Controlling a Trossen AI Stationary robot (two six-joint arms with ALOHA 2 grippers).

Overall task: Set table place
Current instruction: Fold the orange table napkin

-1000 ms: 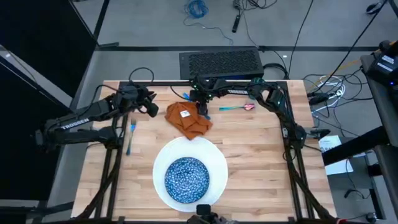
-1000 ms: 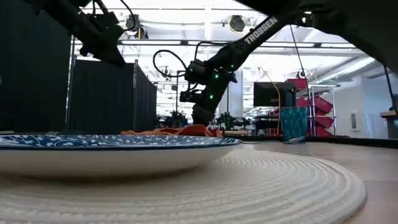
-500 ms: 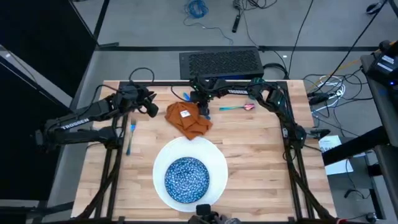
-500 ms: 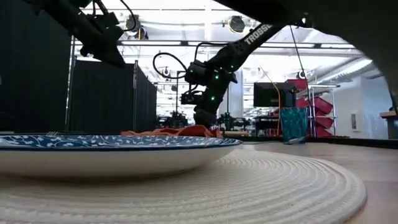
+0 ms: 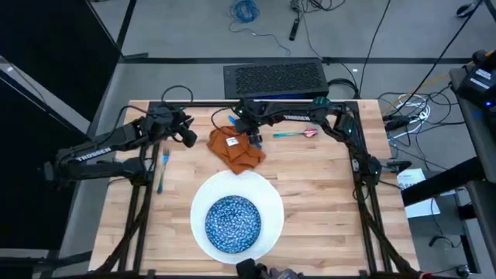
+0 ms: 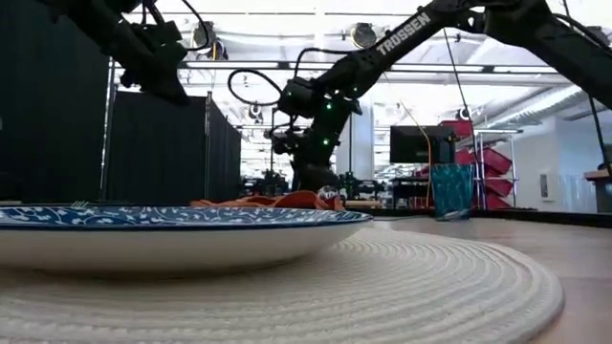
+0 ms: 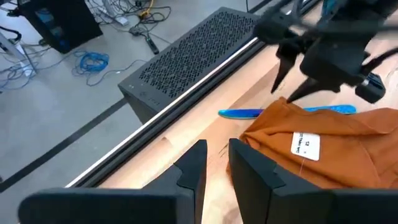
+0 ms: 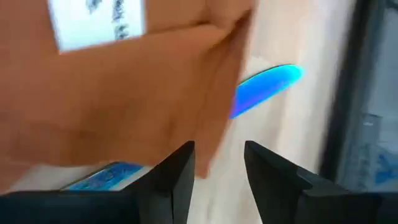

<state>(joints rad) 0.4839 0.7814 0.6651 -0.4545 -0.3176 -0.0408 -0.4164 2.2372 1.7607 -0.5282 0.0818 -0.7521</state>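
The right gripper (image 5: 249, 133) hangs just over the far edge of the orange napkin (image 5: 235, 149) on the table (image 5: 318, 194), fingers parted by a narrow gap and holding nothing. A blue knife (image 8: 267, 86) pokes out from under the cloth directly beneath it. The left gripper (image 7: 214, 163), also narrowly open and empty, waits beside the napkin, above the blue fork (image 5: 162, 169).

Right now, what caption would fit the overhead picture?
Right arm's fingers hover open at the orange napkin; plate sits on placemat.
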